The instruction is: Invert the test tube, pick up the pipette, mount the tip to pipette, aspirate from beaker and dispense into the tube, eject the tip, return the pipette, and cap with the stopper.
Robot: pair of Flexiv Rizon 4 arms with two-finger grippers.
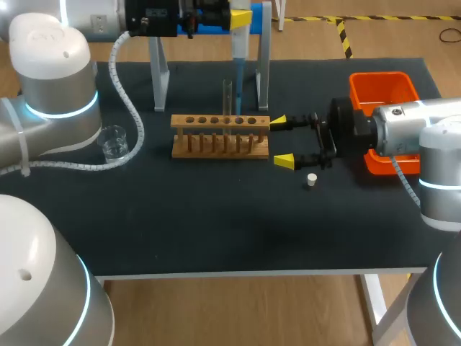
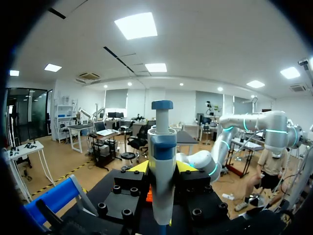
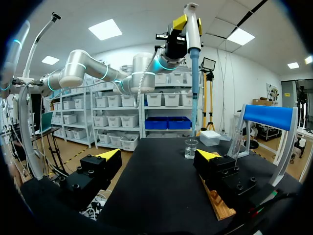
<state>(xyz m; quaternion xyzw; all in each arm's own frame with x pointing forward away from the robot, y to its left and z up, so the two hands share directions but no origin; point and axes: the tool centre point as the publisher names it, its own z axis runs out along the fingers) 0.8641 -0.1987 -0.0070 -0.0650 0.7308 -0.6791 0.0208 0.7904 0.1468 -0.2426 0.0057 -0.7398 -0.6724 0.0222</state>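
Two arms meet over a black table (image 1: 216,231). Left gripper (image 2: 162,169) is clamped on the pipette (image 1: 236,42), held upright over the wooden rack (image 1: 220,137) and its tube (image 1: 227,97), towards the far edge. Right gripper (image 1: 282,141) — fingers apart — sits at the rack's right end. Beaker (image 1: 114,142) stands near the left edge; stopper (image 1: 312,180) lies just beside the right gripper.

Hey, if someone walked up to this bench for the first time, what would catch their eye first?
Probably the blue-and-white pipette, held upright in the left pincer high above the wooden tube rack in the middle of the table. Next comes the right pincer, its yellow tips spread open at the rack's right end. Beside that arm, the bright orange bin stands out at the table's right edge.
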